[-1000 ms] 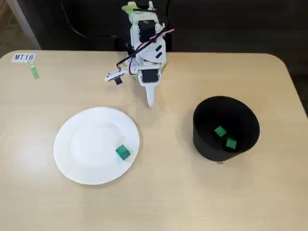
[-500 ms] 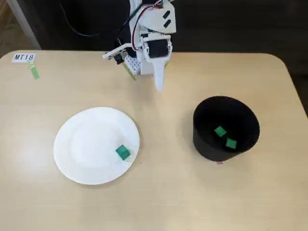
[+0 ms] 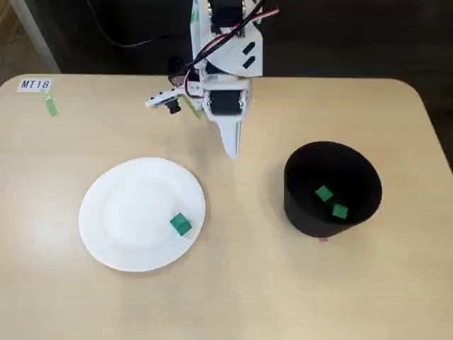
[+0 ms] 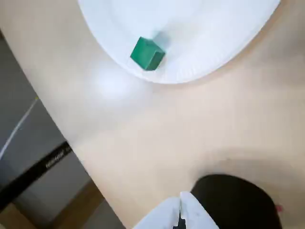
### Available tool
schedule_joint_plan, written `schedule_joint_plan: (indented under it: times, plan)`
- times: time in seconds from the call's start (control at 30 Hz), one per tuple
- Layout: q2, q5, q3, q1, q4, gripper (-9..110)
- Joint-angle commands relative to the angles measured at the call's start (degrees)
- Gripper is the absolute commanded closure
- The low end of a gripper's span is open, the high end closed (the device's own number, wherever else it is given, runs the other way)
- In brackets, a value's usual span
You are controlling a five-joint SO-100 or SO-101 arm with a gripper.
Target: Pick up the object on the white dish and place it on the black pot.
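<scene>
A small green cube (image 3: 180, 224) lies on the white paper plate (image 3: 120, 212), near its lower right rim in the fixed view. It also shows in the wrist view (image 4: 147, 53) on the plate (image 4: 200, 33). The black pot (image 3: 311, 212) stands to the right and holds two other green cubes (image 3: 324, 193) (image 3: 340, 211); its edge shows in the wrist view (image 4: 238, 202). My gripper (image 3: 231, 147) hangs above the table between plate and pot, toward the back, shut and empty. Its fingertips (image 4: 190, 214) meet at the bottom of the wrist view.
A label marked MT18 (image 3: 35, 84) and a green tape strip (image 3: 49, 105) lie at the table's back left corner. The table's edge and the floor (image 4: 28, 157) show at the left of the wrist view.
</scene>
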Motion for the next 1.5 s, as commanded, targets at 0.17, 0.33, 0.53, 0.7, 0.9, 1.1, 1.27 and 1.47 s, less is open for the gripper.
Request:
schedule_joint_plan:
  times: [0.17,0.33,0.53,0.7,0.9,1.1,1.27,1.47]
  plan:
    - [-6.59,12.74,-6.24,8.7,4.66,102]
    - [-15.56,12.83,-11.78,13.1,5.62,102]
    - [-27.86,11.25,-21.09,13.89,6.24,102]
    - [-32.26,14.41,-22.24,14.59,3.43,102]
    - [-39.37,13.54,-29.09,13.8,3.69,89]
    - [-42.54,12.22,-30.94,13.54,3.52,78]
    - [-44.12,10.2,-31.46,13.8,2.81,73]
    - [-47.9,7.21,-32.08,14.15,2.72,74]
